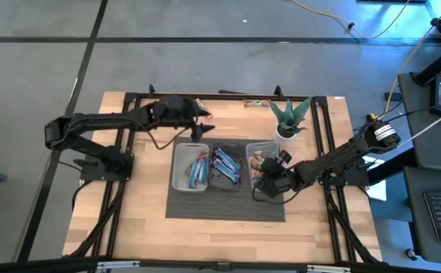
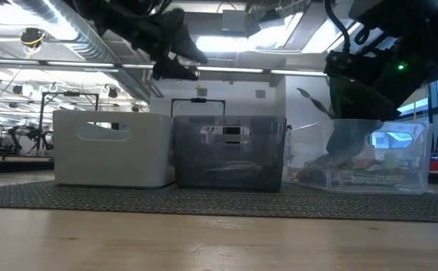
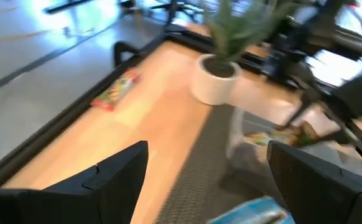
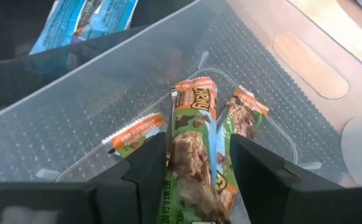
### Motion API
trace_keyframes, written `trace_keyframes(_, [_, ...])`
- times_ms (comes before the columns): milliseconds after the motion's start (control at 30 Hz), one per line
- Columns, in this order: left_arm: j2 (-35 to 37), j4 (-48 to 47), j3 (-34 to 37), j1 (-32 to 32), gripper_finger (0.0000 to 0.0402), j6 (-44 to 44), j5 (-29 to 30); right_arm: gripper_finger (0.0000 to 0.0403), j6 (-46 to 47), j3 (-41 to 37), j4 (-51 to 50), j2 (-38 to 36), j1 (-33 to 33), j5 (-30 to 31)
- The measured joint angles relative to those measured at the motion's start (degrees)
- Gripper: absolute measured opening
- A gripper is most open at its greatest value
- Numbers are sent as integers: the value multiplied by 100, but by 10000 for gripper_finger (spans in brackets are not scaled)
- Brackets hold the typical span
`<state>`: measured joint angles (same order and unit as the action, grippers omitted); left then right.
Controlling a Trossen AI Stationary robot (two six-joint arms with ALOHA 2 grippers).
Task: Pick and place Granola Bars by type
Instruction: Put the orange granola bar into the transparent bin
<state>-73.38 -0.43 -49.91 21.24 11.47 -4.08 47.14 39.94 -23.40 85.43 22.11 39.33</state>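
Gripping a glossy green-and-tan granola bar [image 4: 196,155], the right hand [image 4: 196,168] is hanging inside the clear ribbed bin [image 4: 106,81].
Two crinkly matching bars [image 4: 243,118] are lying beneath; the left hand [image 3: 206,180], fingers spread empty, is hovering over the wooden tabletop [image 3: 150,124].

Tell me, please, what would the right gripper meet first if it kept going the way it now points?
Most likely the granola bars on the floor of the right-hand clear bin; the right gripper, shut on a green-wrapped granola bar, points down into it. Depth is uncertain.

Three bins [image 1: 190,168] on mat [image 1: 225,208]; potted plant [image 1: 289,120].
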Motion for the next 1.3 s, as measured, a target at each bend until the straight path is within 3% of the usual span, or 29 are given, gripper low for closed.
trace_keyframes(200, [0, -325, 0, 490, 317, 577, 39, 180, -112, 0, 75, 0, -133, 0])
trace_keyframes(367, [0, -566, -5, 894, 311, 218, 549, 180, -134, 0, 163, 0, -206, 0])
trace_keyframes(600, [-534, -2546, -1078, 1441, 308, 433, 1428, 180, -135, 2, 210, 0, -302, 2])
trace_keyframes(767, [-1387, -3395, -2070, 1569, 308, -556, 1670, 180, -345, 4, 327, 0, -422, 2])
trace_keyframes(1033, [-2776, -4218, -3331, 1562, 308, -3187, 1650, 180, -535, 9, 335, -2, -470, 0])
trace_keyframes(1300, [-3756, -4358, -3602, 1573, 308, -4777, 1625, 180, -628, 11, 324, -4, -470, -39])
